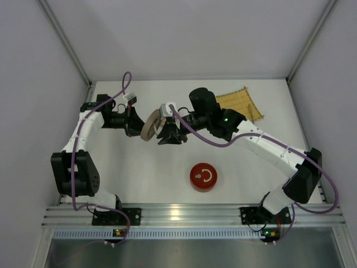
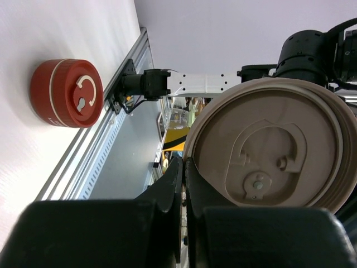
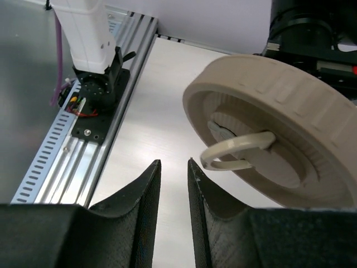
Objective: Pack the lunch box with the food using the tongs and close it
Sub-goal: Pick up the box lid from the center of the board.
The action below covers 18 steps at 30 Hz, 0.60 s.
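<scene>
The left arm (image 1: 83, 134) reaches in from the left side of the white bench (image 1: 139, 178). Its left tool (image 2: 183, 164) has both fingers pressed together. From its wrist camera, the fingertips meet the rim of the beige lid (image 1: 148, 125), so the tool appears clamped on that thin edge.

The lid is a thick round disc with a ribbed rim. It is held up on edge, off the bench, between the two tools. The face turned to the left wrist camera carries a moulded ring-shaped relief. The face turned to the right wrist camera has a pale ring handle (image 3: 234, 153) standing up out of its recess.

Just to the right of the lid is the right tool (image 3: 174, 173). Its two black fingers are a narrow gap apart with only bare bench between them. The lid is beside the tool, and I cannot tell whether the tool touches it.

Farther right and nearer the front rail (image 1: 184, 215), a red round container (image 1: 203, 177) sits flat on the bench. It has a white ring mark on top and is well apart from both tools.

Toward the far right corner, a bamboo mat (image 1: 242, 103) lies flat, partly covered by the right arm (image 1: 268, 148).
</scene>
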{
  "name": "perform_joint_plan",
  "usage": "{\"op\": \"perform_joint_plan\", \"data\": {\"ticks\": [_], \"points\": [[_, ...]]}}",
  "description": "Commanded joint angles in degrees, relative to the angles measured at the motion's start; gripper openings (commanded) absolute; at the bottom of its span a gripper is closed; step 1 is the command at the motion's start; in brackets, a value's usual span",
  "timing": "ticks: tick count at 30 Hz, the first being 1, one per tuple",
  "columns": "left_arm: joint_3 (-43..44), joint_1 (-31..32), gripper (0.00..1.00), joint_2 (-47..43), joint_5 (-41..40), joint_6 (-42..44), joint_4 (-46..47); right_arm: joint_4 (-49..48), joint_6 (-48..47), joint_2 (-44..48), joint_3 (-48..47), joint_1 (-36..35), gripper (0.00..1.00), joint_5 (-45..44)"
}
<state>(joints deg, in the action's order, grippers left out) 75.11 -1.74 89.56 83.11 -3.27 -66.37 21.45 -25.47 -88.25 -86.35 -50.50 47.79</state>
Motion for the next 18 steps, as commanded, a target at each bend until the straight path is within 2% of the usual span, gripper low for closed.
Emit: {"op": "perform_joint_plan", "data": {"ticks": [1, 5, 7, 11, 15, 18], "points": [[1.4, 0.1, 0.0, 0.2, 12.8, 0.3, 0.8, 2.1, -2.1, 2.7, -1.1, -1.4, 0.25, 2.3], [1.0, 0.1, 0.0, -0.1, 12.7, 0.5, 0.6, -1.7, 1.9, 2.2, -0.9, -1.6, 0.26, -1.3], [0.9, 0.1, 0.0, -0.4, 12.7, 0.5, 0.5, -3.7, 6.3, 1.9, -0.8, -1.7, 0.3, -5.3], [0.9, 0.0, 0.0, -1.2, 12.8, 1.3, -0.2, -6.2, 11.2, 1.8, -1.0, -1.4, 0.46, -7.8], [0.8, -0.4, 0.0, -1.6, 12.7, 2.0, -0.8, -4.8, 12.2, 2.6, -1.1, -1.4, 0.49, -9.4], [1.1, -0.9, 0.0, -1.2, 12.7, 2.7, -1.5, -4.6, 12.8, 3.5, -0.8, -1.5, 0.58, -12.6]]}}
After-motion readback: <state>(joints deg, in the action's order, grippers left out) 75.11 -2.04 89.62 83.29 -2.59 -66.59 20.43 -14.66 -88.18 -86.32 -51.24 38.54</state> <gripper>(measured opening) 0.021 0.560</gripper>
